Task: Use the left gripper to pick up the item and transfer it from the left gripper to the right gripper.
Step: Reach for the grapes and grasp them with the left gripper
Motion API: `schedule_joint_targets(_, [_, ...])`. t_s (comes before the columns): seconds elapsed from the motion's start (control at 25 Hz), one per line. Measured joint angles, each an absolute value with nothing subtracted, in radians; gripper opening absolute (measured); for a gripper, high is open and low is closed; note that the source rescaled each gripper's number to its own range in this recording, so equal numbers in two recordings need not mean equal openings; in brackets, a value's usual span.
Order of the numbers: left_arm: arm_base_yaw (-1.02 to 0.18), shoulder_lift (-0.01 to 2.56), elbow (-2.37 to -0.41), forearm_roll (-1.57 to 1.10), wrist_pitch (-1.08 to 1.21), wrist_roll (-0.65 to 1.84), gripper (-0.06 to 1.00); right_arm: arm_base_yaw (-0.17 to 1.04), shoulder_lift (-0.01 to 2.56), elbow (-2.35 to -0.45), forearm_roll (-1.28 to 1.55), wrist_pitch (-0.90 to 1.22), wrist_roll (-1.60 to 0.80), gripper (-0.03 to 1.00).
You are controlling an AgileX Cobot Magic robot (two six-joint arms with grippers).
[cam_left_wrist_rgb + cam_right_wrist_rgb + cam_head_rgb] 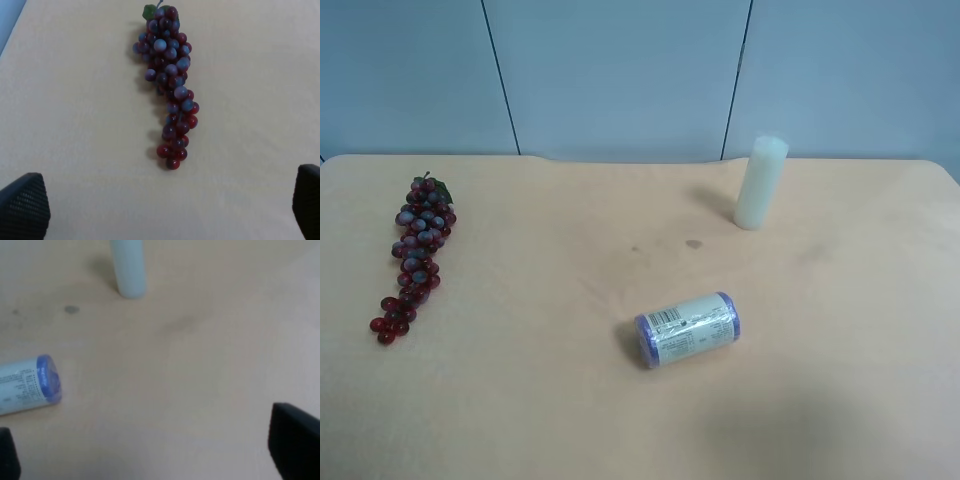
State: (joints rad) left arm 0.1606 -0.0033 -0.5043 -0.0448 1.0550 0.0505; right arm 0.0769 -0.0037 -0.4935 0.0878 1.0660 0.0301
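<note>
**Operator:** Where's the thing I'm after?

**Spotter:** Your grape bunch (412, 255) lies at the left of the exterior high view. It is stretched lengthwise on the table (520, 410), with its green leaf at the far end. It is well apart from everything else.

**Operator:** And my left gripper?

**Spotter:** Your left gripper (165, 207) hangs short of the bunch (170, 85) without touching it. Its two dark fingers (22, 205) are spread wide with nothing between them.

**Operator:** The right one?

**Spotter:** Your right gripper (150, 452) is spread just as wide and carries nothing, with bare table between its tips. Its camera shows the labelled can (27, 385) on its side, blue rim showing, and the white cylinder (129, 270) standing upright beyond.

**Operator:** Where do those sit overall?

**Spotter:** You'll see the can (688, 329) right of centre in the exterior high view. The cylinder (761, 183) is in the upper right, apart from the can. Neither arm shows in that view.
</note>
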Motion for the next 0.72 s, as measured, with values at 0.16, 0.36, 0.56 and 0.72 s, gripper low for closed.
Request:
schedule_joint_targets(0.16, [0.161, -0.003, -0.504, -0.045, 1.055, 0.050, 1.00, 0.077, -0.004, -0.493, 0.088, 1.066, 0.030, 1.00])
schedule_joint_targets(0.36, [0.161, -0.003, -0.504, -0.045, 1.055, 0.050, 1.00, 0.077, -0.004, -0.493, 0.088, 1.066, 0.030, 1.00])
schedule_joint_targets(0.56, [0.161, -0.003, -0.504, -0.045, 1.055, 0.050, 1.00, 0.077, -0.004, -0.493, 0.088, 1.066, 0.030, 1.00])
schedule_joint_targets(0.72, [0.161, -0.003, -0.504, -0.045, 1.055, 0.050, 1.00, 0.077, -0.004, -0.493, 0.088, 1.066, 0.030, 1.00])
